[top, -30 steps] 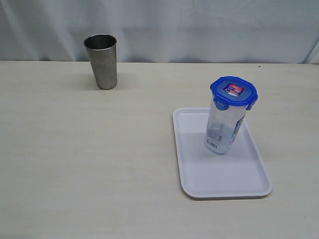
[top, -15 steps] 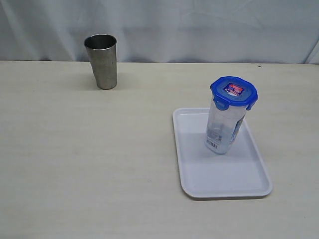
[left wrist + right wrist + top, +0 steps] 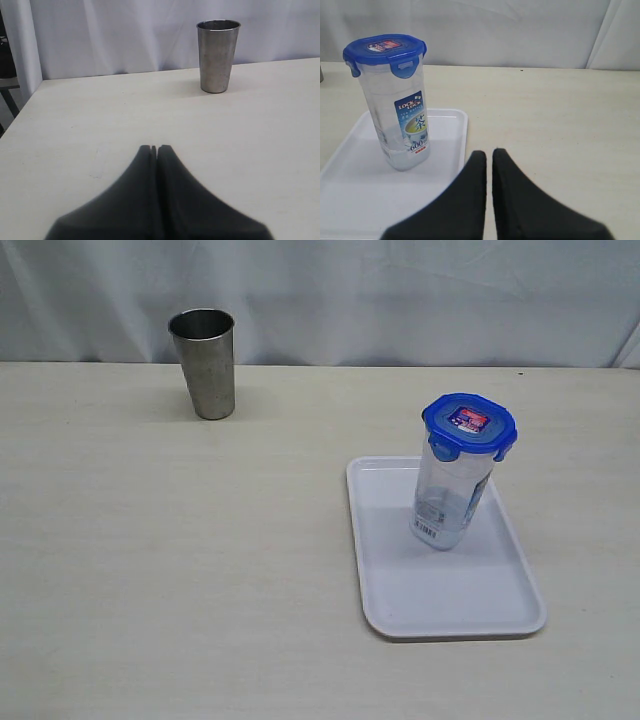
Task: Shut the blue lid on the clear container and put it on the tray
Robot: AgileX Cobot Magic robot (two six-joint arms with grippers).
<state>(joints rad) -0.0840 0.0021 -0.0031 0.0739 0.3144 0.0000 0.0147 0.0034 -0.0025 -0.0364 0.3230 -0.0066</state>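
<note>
Now the clear container stands inside the tray rim

The clear container, the blue lid on it, stands on the tray; steel cup far left.

A pale, wood-grained table fills the scene under soft, even light that casts only faint shadows. Behind its far edge a white curtain hangs in loose vertical folds, closing off the whole back of the room. In the left wrist view, a sliver of dark furniture shows past the table's corner, too little of it in view to identify.
</note>
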